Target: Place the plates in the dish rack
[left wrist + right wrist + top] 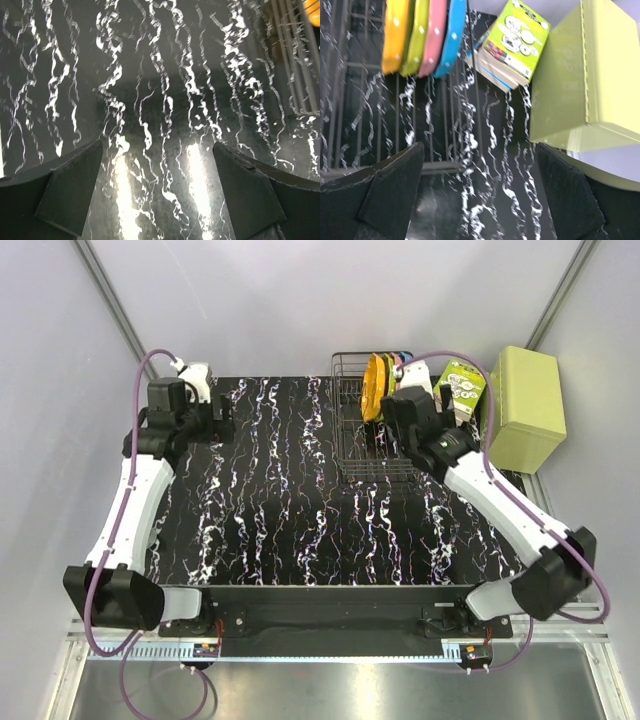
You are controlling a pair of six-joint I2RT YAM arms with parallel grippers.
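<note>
Four plates stand on edge side by side at the back of the black wire dish rack [360,445]: orange [395,35], yellow-green [416,37], pink [434,37] and blue [451,35]. From above, the orange plate [375,387] is the leftmost one. My right gripper [477,190] is open and empty, hovering over the rack's right edge [435,165] just in front of the plates; from above it [400,420] is beside the rack. My left gripper [157,190] is open and empty above bare marbled table at the back left [225,412].
A light green box [525,410] stands at the back right, also in the right wrist view [585,85]. A green printed packet [517,40] leans between the box and the rack. The rack's edge [295,65] shows at the right of the left wrist view.
</note>
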